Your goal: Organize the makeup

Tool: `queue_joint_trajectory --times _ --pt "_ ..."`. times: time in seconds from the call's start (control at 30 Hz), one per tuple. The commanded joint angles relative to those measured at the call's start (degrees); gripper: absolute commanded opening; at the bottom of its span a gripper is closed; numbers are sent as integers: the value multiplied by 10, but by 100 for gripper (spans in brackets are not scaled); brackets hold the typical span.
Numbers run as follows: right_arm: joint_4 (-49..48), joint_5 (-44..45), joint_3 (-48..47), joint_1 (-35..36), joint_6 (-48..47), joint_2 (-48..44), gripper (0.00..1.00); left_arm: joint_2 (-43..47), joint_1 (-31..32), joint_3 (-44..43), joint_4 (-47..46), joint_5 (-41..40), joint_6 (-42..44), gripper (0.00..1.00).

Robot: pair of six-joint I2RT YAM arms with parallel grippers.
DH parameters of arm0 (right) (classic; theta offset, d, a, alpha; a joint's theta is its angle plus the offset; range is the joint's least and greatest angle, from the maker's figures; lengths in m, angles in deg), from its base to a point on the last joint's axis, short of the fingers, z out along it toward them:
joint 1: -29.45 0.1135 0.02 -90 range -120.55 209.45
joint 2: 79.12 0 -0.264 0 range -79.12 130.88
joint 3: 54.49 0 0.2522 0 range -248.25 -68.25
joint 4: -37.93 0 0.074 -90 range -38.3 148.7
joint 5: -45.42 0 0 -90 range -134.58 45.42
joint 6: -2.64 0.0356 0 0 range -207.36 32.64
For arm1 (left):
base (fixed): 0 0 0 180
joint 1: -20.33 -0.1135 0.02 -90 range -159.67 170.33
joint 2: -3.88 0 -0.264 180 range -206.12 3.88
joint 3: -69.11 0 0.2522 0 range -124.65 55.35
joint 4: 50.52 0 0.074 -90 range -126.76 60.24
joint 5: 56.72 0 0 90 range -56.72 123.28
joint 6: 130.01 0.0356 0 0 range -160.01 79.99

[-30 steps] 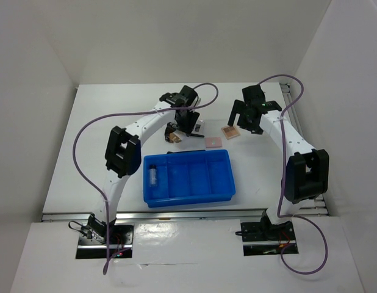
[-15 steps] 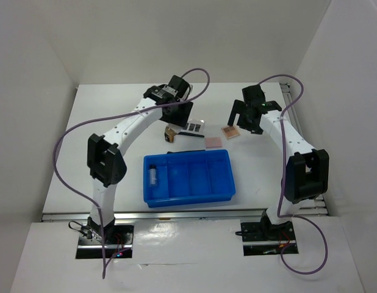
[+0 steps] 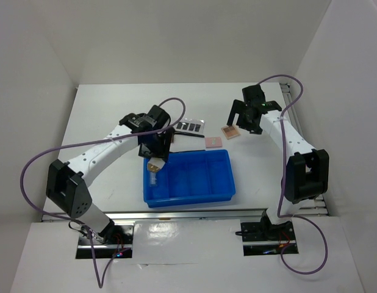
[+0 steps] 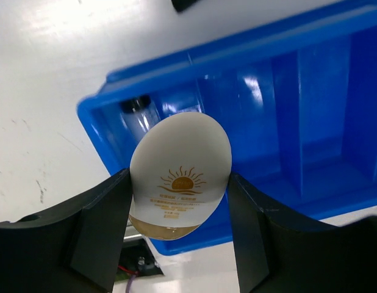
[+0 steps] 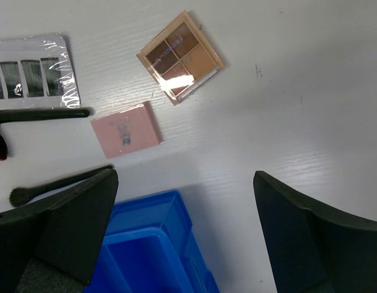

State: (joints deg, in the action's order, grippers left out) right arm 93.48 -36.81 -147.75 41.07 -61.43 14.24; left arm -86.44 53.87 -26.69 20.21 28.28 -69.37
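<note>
Left jaws: clenched on the white oval compact (image 4: pixel 179 165), poised over the end compartment of the blue tray (image 4: pixel 310 36) (vial (image 4: pixel 138 116) already there), likely for release.
Right jaws: spread, empty, above the eyeshadow quad (image 5: pixel 180 56).

Log: you are viewing a blue divided tray (image 3: pixel 216 177) sitting on the white desk (image 3: pixel 255 171), near its front edge. Upright dividers are splitting it into side-by-side compartments. White walls (image 3: pixel 194 36) are enclosing the desk.
</note>
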Motion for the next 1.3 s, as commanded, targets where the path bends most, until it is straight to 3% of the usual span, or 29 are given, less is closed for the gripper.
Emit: queue_joint_trajectory --times 0.0,0.07,0.17,0.2,0.37,0.5,0.8,1.07,1.27 --pt "-7 -2 -13 -3 3 -9 100 30 12 42 -8 22 -39 26" --pt "-7 -2 -13 -3 3 -14 100 37 17 56 -8 22 -39 31" --pt "-7 -7 -13 -3 3 -14 100 37 22 61 -13 27 -45 65" --pt "-7 -7 -13 -3 3 -14 100 37 22 61 -13 27 -45 66" --pt "-7 -29 -23 -3 3 11 100 37 22 46 -8 22 -40 100" --pt "-7 -29 -51 -3 -9 55 100 31 22 18 3 17 -33 100" --pt "-34 13 -107 -3 -164 180 100 21 22 -88 47 -43 -10 98" --pt "-137 -6 -66 -3 -268 198 100 9 17 -102 47 -50 -5 98" --pt "-155 -45 -79 -3 -299 245 100 2 17 -108 53 -62 0 98"
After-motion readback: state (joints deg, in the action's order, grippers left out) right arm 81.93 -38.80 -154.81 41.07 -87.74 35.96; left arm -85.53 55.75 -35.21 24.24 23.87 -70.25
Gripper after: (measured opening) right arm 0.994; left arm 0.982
